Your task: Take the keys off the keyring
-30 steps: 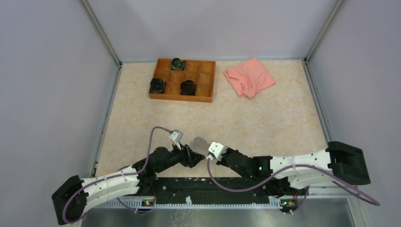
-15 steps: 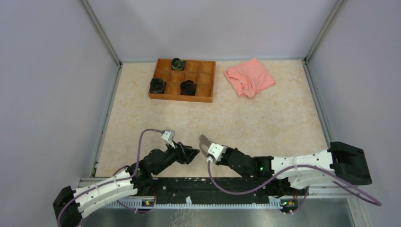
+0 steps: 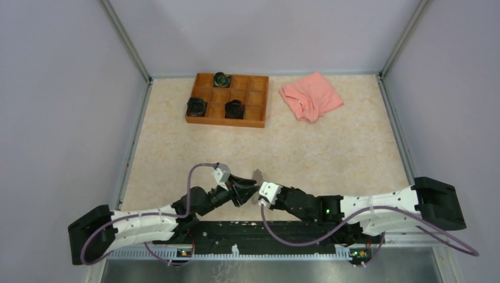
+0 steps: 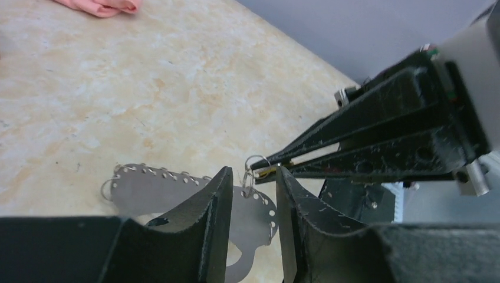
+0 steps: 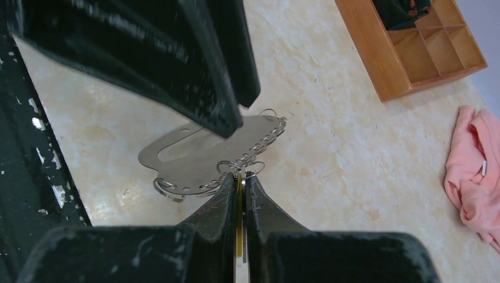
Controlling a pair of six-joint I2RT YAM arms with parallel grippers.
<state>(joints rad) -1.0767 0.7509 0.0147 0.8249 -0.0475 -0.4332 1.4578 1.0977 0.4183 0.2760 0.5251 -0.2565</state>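
Brass key [image 5: 238,227] tight in right jaws; silvery keyring [image 4: 150,191] between half-open left jaws.

High rear overview — two close, opposed wrist views, keyring [image 4: 153,190] in both.

Left fingers [image 4: 203,236] seemingly ajar, right fingers [image 5: 223,215] pinched shut
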